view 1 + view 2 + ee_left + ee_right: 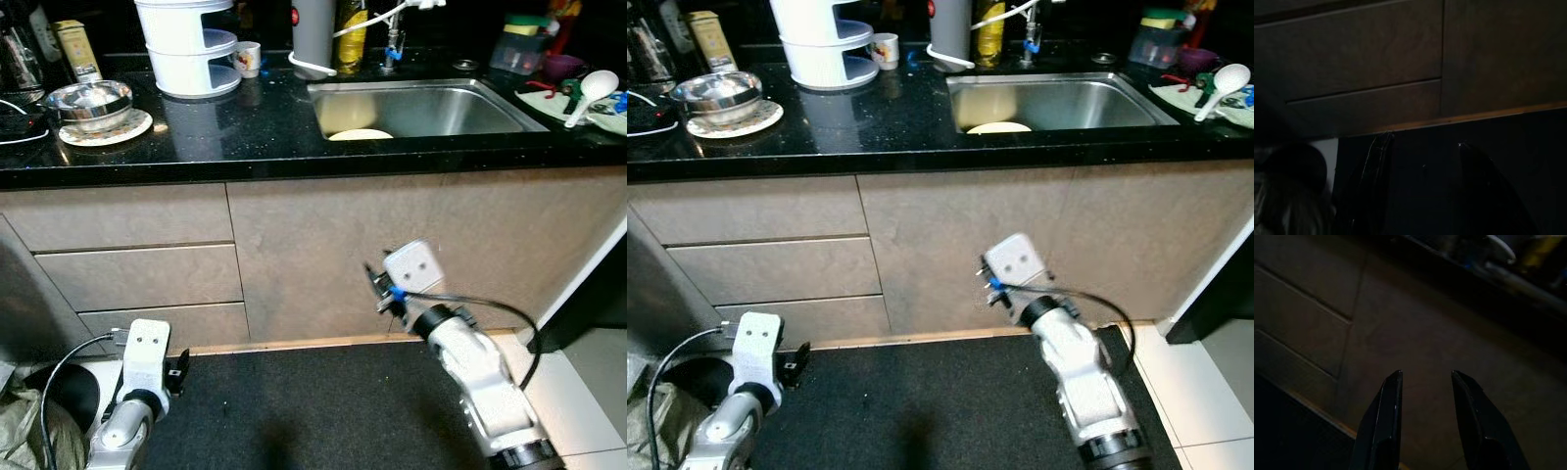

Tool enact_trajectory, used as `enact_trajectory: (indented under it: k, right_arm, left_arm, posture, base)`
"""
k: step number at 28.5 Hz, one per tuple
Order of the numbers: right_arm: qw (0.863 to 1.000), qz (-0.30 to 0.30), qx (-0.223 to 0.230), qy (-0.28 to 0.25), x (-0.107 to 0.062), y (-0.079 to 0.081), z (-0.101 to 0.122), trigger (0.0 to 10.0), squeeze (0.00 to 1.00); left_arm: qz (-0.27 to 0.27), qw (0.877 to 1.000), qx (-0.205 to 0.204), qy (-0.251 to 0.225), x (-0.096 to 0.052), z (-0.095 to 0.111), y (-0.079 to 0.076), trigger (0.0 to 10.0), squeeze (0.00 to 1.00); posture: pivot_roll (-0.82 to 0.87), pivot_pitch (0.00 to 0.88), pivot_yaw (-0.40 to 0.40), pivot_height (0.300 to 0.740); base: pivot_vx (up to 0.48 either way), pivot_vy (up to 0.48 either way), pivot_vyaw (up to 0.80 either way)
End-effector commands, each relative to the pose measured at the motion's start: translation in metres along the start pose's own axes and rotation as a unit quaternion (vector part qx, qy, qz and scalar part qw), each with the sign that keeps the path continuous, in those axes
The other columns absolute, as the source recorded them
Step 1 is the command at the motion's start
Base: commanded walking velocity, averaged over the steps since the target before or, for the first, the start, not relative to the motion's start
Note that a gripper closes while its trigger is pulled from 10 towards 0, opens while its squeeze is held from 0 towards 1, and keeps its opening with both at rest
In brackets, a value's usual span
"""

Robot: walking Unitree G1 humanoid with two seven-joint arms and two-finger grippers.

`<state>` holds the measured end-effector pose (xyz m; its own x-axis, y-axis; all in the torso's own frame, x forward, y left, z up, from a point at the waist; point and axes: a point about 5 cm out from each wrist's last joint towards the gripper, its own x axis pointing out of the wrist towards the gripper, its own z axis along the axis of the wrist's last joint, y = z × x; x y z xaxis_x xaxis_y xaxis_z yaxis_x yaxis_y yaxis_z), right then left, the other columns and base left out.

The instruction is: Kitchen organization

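My right gripper is raised in front of the beige cabinet door below the sink; in the right wrist view the gripper is open with nothing between its fingers, which point at the door. My left gripper hangs low by the floor at the left; the dark left wrist view shows the gripper open over the black mat. On the black countertop are a steel bowl on a patterned plate, a white tiered rack and a mug. A pale plate lies in the steel sink.
Drawers fill the cabinet's left side. A black mat covers the floor before it. A white ladle and plastic containers sit right of the sink. A bag and a dark round object lie at the lower left.
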<state>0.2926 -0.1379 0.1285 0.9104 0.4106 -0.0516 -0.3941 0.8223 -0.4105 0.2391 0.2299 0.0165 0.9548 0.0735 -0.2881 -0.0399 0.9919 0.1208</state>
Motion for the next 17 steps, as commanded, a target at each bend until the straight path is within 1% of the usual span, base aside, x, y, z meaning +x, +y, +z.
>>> enact_trajectory:
  k: [1,2,4,7,10,11,13,15,17]
  right_arm:
    - [1.000,0.007,-0.008,0.004,-0.001,0.003,0.001,10.0,0.00]
    - [1.000,0.007,-0.008,0.004,-0.001,0.003,0.001,10.0,0.00]
    - [1.000,0.015,-0.011,0.005,-0.002,0.006,0.002,10.0,0.00]
    - [1.000,0.016,-0.012,0.015,-0.003,0.006,0.000,10.0,0.00]
    - [1.000,0.014,-0.015,0.020,-0.003,0.005,0.000,10.0,0.00]
    - [0.999,0.015,-0.027,0.024,-0.002,0.005,-0.001,10.0,0.00]
    - [0.999,0.015,-0.032,0.026,-0.002,0.005,-0.001,10.0,0.00]
    - [0.998,0.023,-0.050,0.027,-0.001,0.006,-0.002,10.0,0.00]
    - [0.998,0.023,-0.050,0.027,-0.001,0.006,-0.002,10.0,0.00]
  left_arm:
    - [0.002,1.000,-0.003,-0.006,0.001,0.001,0.002,10.0,0.00]
    - [0.002,1.000,-0.003,-0.006,0.001,0.001,0.002,10.0,0.00]
    - [0.005,1.000,-0.008,0.002,0.000,-0.006,0.004,10.0,0.00]
    - [0.011,1.000,-0.013,0.013,-0.001,-0.013,0.007,10.0,0.00]
    - [0.015,1.000,-0.016,0.015,-0.001,-0.016,0.009,10.0,0.00]
    - [0.018,1.000,-0.017,0.016,-0.001,-0.017,0.009,10.0,0.00]
    - [0.019,1.000,-0.017,0.016,-0.001,-0.017,0.009,10.0,0.00]
    - [0.021,1.000,-0.017,0.015,-0.001,-0.018,0.009,10.0,0.00]
    - [0.021,1.000,-0.017,0.015,-0.001,-0.018,0.009,10.0,0.00]
  posture:
    - [-0.02,0.000,0.003,0.740]
    - [-0.02,0.000,0.003,0.740]
    - [-0.02,0.000,0.001,0.740]
    - [-0.02,0.000,0.002,0.740]
    - [-0.02,0.000,0.001,0.740]
    - [-0.01,0.000,-0.002,0.740]
    - [-0.01,0.000,-0.002,0.740]
    - [-0.01,0.000,-0.006,0.740]
    - [-0.01,0.000,-0.006,0.740]
  base:
    - [0.000,0.000,-0.80]
    - [0.000,0.000,-0.80]
    - [0.000,0.000,-0.80]
    - [0.000,0.000,-0.80]
    - [0.000,0.000,-0.80]
    - [0.000,0.000,-0.80]
    - [0.000,0.000,-0.80]
    - [0.000,0.000,-0.79]
    - [0.000,0.000,-0.79]
